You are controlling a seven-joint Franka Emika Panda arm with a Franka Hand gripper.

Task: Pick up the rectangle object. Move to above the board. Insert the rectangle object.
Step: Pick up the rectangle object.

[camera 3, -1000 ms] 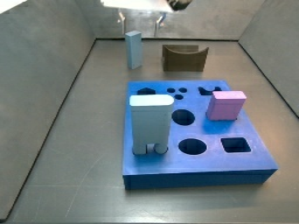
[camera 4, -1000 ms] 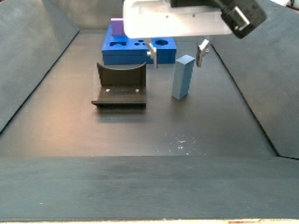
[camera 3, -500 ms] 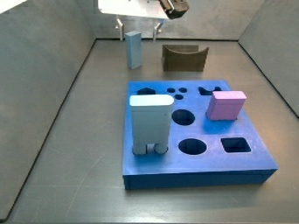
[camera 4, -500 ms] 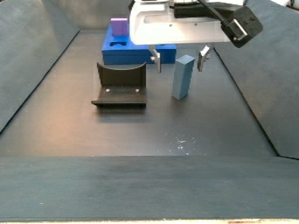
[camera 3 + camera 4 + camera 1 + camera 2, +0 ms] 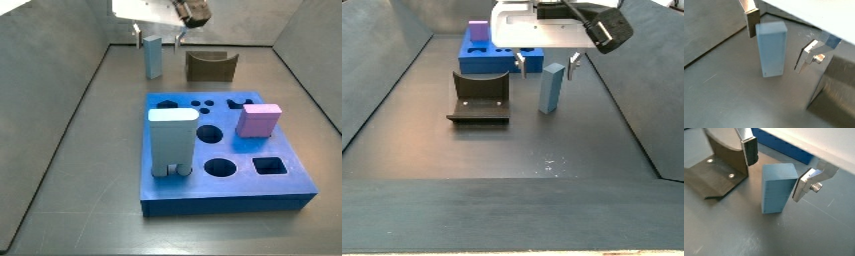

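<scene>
Jaws spread wide, your gripper (image 5: 776, 165) straddles the upright rectangle object (image 5: 776, 188) on the floor beside the fixture (image 5: 717, 170), pads clear of its faces, ready to pinch; the board (image 5: 227, 160) waits well apart.

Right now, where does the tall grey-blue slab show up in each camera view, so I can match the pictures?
Wrist view: the rectangle object stands upright mid-frame, between the fingers of the open hand.
Wrist view: upright at centre, the fixture beside it.
Side view: far end of the floor, under the hand, beyond the board.
Side view: centre, right of the fixture.
Shared landmark: the hand's fingers, one on each side of it.
</scene>
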